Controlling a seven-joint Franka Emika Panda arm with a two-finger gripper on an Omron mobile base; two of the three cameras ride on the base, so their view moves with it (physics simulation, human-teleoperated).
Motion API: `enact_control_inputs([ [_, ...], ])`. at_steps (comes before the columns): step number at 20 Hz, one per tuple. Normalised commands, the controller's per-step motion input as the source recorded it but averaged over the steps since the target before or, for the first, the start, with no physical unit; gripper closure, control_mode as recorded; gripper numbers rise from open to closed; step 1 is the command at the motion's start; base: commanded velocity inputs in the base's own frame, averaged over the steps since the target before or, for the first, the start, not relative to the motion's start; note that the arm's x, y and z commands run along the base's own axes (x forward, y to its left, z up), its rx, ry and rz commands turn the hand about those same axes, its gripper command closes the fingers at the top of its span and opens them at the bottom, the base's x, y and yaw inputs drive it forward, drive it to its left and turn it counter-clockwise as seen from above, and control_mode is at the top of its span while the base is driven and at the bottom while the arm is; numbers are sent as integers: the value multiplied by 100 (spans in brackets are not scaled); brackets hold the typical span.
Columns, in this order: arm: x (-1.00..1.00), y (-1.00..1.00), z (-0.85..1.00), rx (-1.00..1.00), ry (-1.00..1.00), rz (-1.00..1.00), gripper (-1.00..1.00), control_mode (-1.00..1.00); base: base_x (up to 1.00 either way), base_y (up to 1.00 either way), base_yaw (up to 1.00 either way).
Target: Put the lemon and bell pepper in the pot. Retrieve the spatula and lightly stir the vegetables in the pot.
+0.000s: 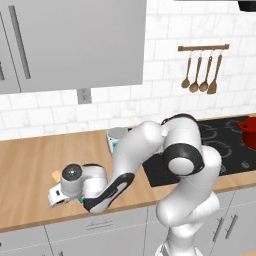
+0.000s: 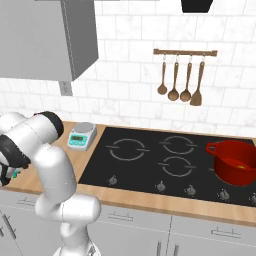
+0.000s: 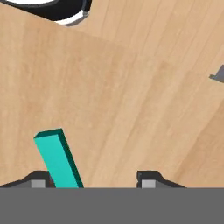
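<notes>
Glossy round red pot (image 2: 235,162), perhaps lemon (image 2: 241,167) inside

No text, label, brand or number can be read anywhere in these views. The small grey kitchen scale with a round steel platform (image 2: 82,135) carries a pale green display panel on its front, but whatever it shows is too small to make out. The black glass cooktop (image 2: 145,165) bears white burner rings and a row of small round knobs along its front edge; any markings beside them are too blurred to read.
</notes>
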Motion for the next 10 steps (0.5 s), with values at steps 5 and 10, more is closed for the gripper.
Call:
enact_control_inputs([
  [5,-33,-17,-57,0,0,0,100,-100,0,0,0],
  [10,-33,-21,-16,3,0,0,100,-100,0,0,0],
])
